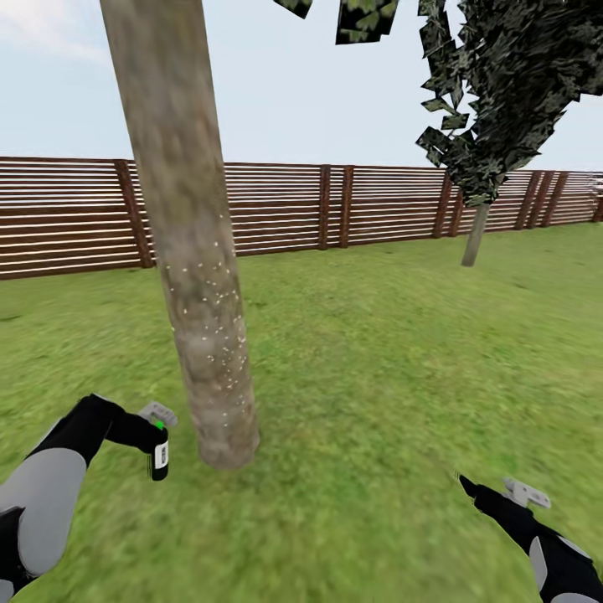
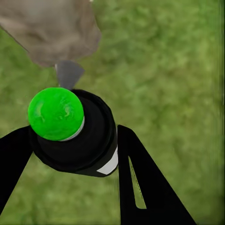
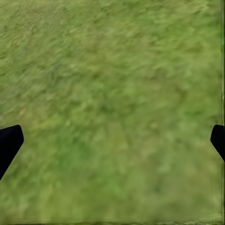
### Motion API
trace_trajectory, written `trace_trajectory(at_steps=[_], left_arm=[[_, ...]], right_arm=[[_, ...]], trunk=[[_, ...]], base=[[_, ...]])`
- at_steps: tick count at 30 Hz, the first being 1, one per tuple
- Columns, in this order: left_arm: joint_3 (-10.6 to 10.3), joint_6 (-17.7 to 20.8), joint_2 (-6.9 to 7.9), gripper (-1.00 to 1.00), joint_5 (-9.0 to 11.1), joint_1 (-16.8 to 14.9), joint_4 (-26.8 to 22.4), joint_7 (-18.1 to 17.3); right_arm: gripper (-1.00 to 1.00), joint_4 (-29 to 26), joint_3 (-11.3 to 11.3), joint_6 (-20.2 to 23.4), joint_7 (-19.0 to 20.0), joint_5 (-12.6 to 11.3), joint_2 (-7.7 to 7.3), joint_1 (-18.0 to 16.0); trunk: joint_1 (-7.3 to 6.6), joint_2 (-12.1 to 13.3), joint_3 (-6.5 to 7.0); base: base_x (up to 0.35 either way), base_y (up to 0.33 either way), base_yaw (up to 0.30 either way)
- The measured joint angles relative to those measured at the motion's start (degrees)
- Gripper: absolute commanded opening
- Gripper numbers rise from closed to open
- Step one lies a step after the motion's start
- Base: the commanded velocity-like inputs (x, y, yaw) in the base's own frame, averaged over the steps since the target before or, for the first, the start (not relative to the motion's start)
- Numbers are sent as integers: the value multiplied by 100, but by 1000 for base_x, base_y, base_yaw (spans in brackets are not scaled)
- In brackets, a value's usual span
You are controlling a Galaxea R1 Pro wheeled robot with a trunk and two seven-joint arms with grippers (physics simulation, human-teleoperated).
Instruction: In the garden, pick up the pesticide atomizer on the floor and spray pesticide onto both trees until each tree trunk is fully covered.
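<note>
My left gripper (image 1: 157, 442) is shut on the pesticide atomizer (image 1: 159, 452), a slim dark bottle with a white label and green cap, held upright just left of the near tree trunk (image 1: 197, 276). White specks dot the trunk's lower half. In the left wrist view the atomizer (image 2: 75, 133) sits between the two black fingers (image 2: 140, 183), its green cap facing the camera, with the trunk's base (image 2: 51, 28) beyond it. A second tree (image 1: 475, 234) stands far right by the fence. My right gripper (image 1: 466, 483) hovers low over the grass at the right, and its wrist view shows its fingertips (image 3: 9, 143) spread wide apart.
A brown slatted wooden fence (image 1: 368, 205) bounds the green lawn (image 1: 385, 360) across the back. Dark blocky leaves (image 1: 502, 75) hang at the upper right. Open grass lies between the two trees.
</note>
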Motion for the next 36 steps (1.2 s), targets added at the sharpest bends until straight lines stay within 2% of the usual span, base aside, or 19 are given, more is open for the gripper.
trace_trajectory(at_steps=[9,17,20,26,29,32,36], left_arm=[[18,-7,6,-100,21,0,39,14],[35,-2,31,-100,20,-1,27,23],[35,-2,113,-100,26,-1,26,30],[19,10,96,-100,79,0,-6,32],[12,30,-81,-100,92,-1,-364,27],[10,35,-270,-100,76,0,-491,110],[10,41,-342,-100,73,0,-501,461]], right_arm=[[100,0,0,0,-8,1,0,0],[100,0,0,0,-9,0,-1,0],[100,0,0,0,-9,0,-1,0],[100,0,0,0,-9,2,-1,0],[100,0,0,0,-9,2,-1,0],[100,0,0,0,-9,1,-1,0],[100,0,0,0,-9,2,-1,0]], trunk=[[0,0,0],[0,0,0],[0,0,0],[0,0,0],[0,0,0],[0,0,0],[0,0,0]], base=[[-251,203,-251],[-257,210,-25],[-257,211,0],[-104,85,-106],[-3,2,-243],[0,0,-161],[0,0,-62]])
